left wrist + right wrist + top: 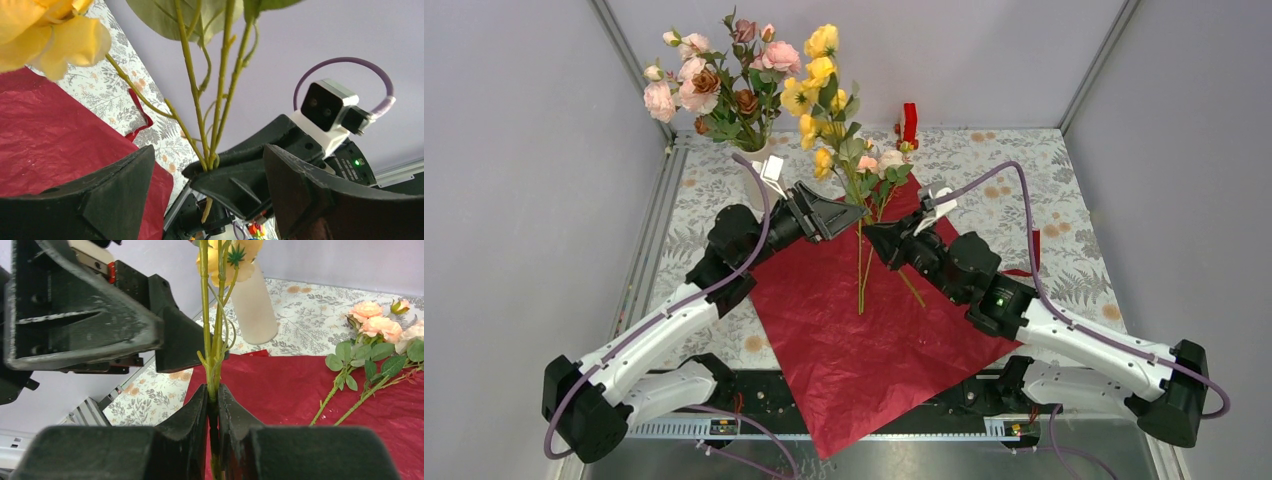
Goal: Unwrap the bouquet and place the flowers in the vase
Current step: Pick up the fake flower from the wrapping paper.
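Note:
My right gripper (213, 396) is shut on the green stems of a yellow flower spray (819, 75), holding it upright over the dark red wrapping paper (864, 330). My left gripper (207, 185) is open, its two fingers on either side of those stems (217, 115) just above the right gripper (876, 238), not touching them. The cream vase (253, 305) stands at the back left and holds pink and brown flowers (714, 85). Two pink-peach flowers (375, 325) lie on the paper (300, 390), their stems (864, 270) trailing toward the front.
A small red and yellow object (909, 125) stands at the back edge of the floral tablecloth (1024, 200). A red scrap (1035, 250) lies right of the paper. Grey walls enclose the table on three sides.

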